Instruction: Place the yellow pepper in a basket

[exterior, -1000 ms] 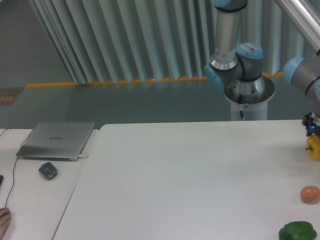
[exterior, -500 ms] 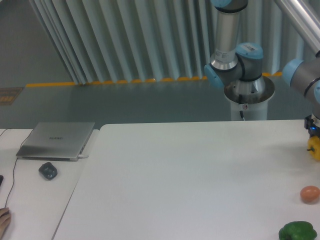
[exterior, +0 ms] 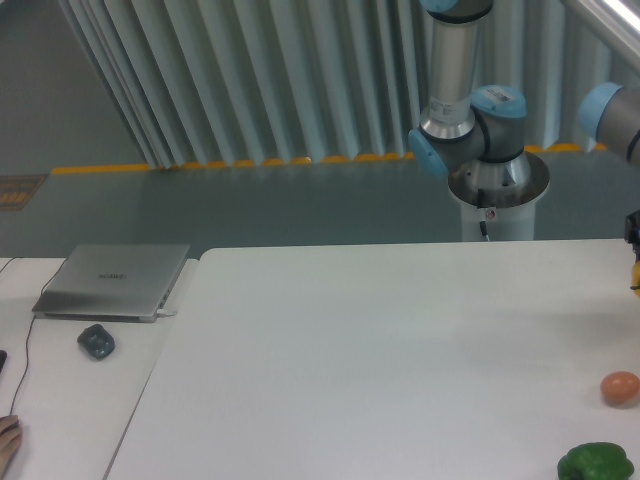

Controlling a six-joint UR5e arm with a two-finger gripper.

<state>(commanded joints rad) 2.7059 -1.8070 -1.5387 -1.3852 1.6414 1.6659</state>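
Only a thin yellow sliver of the yellow pepper (exterior: 637, 277) shows at the right edge of the frame, hanging above the white table (exterior: 380, 350). My gripper (exterior: 636, 256) sits right over it, mostly cut off by the edge. A dark part of it shows above the pepper, which it carries. Its jaws themselves are hidden. No basket is in view.
An orange-red round fruit (exterior: 620, 388) and a dark green pepper (exterior: 596, 463) lie at the table's front right. On the left side table rest a closed laptop (exterior: 115, 280) and a mouse (exterior: 96, 341), with a person's hand (exterior: 8, 440) at the bottom left. The arm's base (exterior: 497, 190) stands behind the table.
The gripper has moved right and upward with the yellow pepper, which has slid almost fully out of the frame. The fruit and the green pepper have not moved.
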